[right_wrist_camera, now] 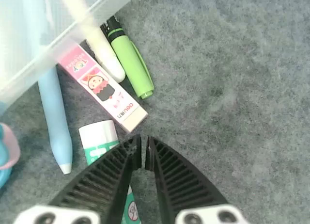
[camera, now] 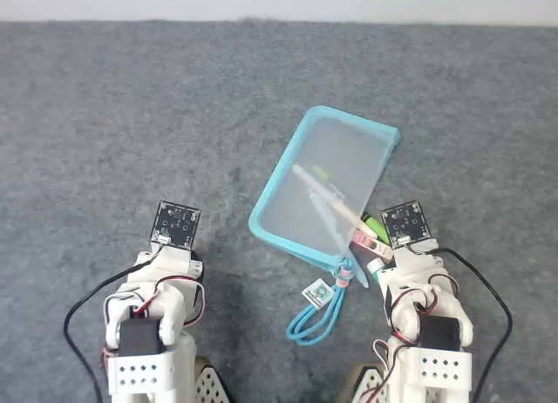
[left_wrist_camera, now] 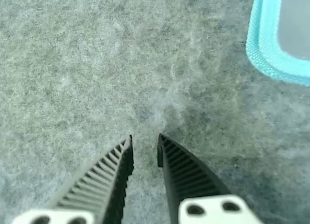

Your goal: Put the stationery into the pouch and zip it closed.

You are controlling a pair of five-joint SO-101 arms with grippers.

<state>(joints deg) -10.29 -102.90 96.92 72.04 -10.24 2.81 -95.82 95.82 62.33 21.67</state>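
A robotics lab, it seems: a grey felt-covered counter point(camera: 131, 98) with the left arm point(camera: 153, 333) and right arm point(camera: 427, 329) standing at its near edge. A pale wall point(camera: 261, 2) lines its far edge.

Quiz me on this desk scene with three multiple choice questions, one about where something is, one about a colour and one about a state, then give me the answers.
1. Where does the green highlighter lie?
A. on a shelf
B. at the pouch edge, near the right pincer
C. in a cup

2. What colour is the pouch's trim?
A. red
B. turquoise
C. black

3. The left pincer is:
A. clamped on a pen
B. gripping the zip
C. empty over the grey mat

Answers:
1. B, the right wrist view shows it beside the pink eraser, just ahead of that pincer.
2. B, the border is turquoise all round.
3. C, nothing sits between its fingers.
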